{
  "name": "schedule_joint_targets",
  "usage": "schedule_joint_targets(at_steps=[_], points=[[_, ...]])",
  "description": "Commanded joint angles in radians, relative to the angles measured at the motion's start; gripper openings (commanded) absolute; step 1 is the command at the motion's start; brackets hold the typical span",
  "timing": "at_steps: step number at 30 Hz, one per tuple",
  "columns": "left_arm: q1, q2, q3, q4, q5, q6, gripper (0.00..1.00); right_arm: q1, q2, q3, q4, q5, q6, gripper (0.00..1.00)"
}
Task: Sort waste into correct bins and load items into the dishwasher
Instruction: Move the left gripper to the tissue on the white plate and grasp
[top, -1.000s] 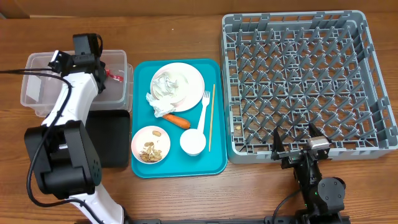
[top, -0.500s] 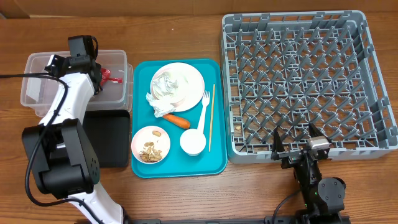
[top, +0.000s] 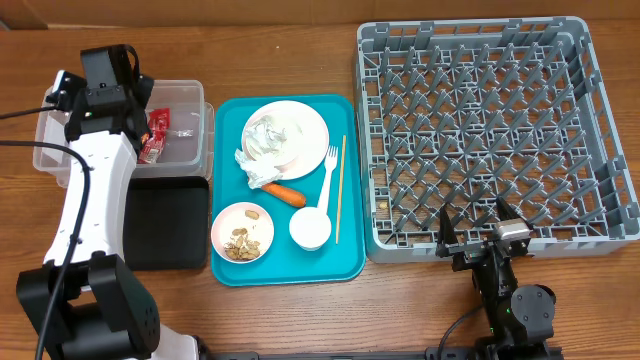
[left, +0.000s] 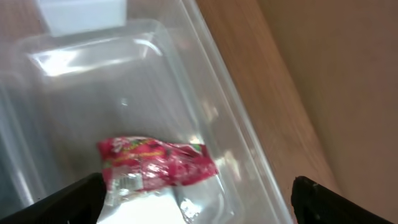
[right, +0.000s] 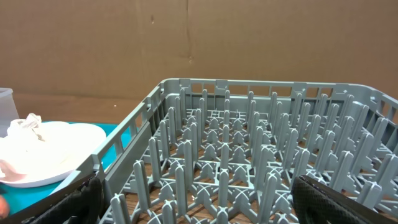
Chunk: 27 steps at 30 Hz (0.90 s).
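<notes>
Overhead, a crinkled red snack wrapper (top: 157, 135) lies in the clear plastic rectangular tub (top: 192, 100), its long axis across the tub's width. The left gripper (top: 110, 100) and its white arm hide the tub's left half. Left wrist: jaws spread wide, the wrapper free below. Right wrist: the right gripper (right: 198, 199) has its jaws apart, facing the square grey plastic dish rack (right: 249, 143).

A brown wooden counter (top: 300, 50) carries four things side by side. At the far left sits a clear plastic tub (top: 185, 120). A shallow black tray (top: 175, 225) lies just in front of it, their edges meeting. A flat teal tray (top: 345, 255) lies in the middle, just beside both. A big square grey dish rack (top: 366, 150) stands at the right, close against the teal tray's edge.
</notes>
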Motion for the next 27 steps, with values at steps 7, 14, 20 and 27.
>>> schedule_joint_targets(at_steps=[7,14,20,27], points=[[-0.102,0.0,-0.004,0.181,0.283,0.296,0.97,-0.005,-0.009,-0.011,0.006,-0.001,0.004,1.0],[-0.251,0.002,-0.004,0.294,0.274,0.439,0.93,-0.005,-0.009,-0.011,0.006,-0.001,0.004,1.0],[-0.332,0.024,-0.004,0.309,0.237,0.466,0.98,-0.005,-0.009,-0.011,0.006,-0.001,0.004,1.0],[-0.347,0.083,-0.004,0.256,0.251,0.481,0.95,-0.005,-0.009,-0.011,0.006,-0.001,0.004,1.0]])
